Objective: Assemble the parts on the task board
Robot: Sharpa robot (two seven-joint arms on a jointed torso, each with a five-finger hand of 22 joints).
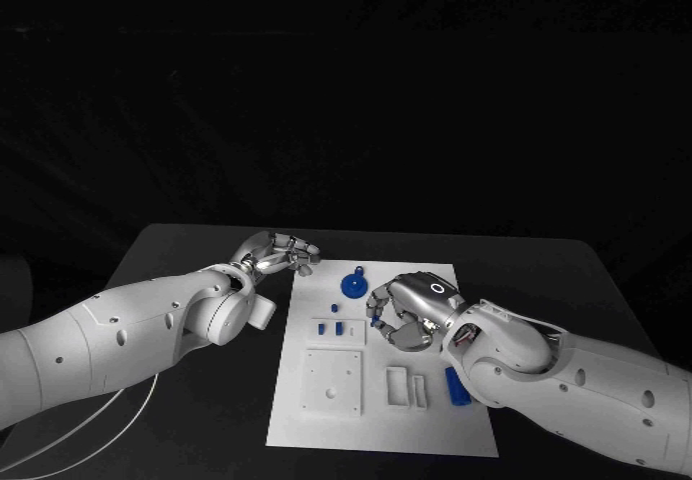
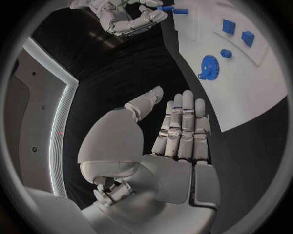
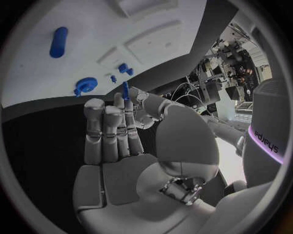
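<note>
Where the right hand point(image 1: 408, 312) hangs over the board point(image 1: 433, 430), hides part of its middle; the head view cannot settle what sits under the palm. Pinches a small blue pin point(image 3: 125, 90) at the fingertips, seen in the right wrist view, with the other fingers curled and close together. Small and partly covered by the fingers, so its shape hard to make out beyond a short stick. Shows too in the left wrist view as a blue piece point(image 2: 173, 9) at that hand's tips.

Left hand point(image 1: 277, 252) at the board's far left corner, over the bench point(image 1: 188, 250), touching nothing. Fingers point(image 2: 183, 126) straight and side by side, thumb set apart, holding nothing. Whether the fingertips reach the board's edge, cannot tell.

Just beyond the right hand's fingers, a blue gear point(image 1: 353, 285) flat on the board. Beside that hand toward the left arm, small blue blocks point(image 1: 329, 326) on a raised white strip. By the right wrist, a blue cylinder point(image 1: 454, 385) lying on the board, half hidden by the forearm. White recessed blocks point(image 1: 333, 381) nearer the robot, details faint.
</note>
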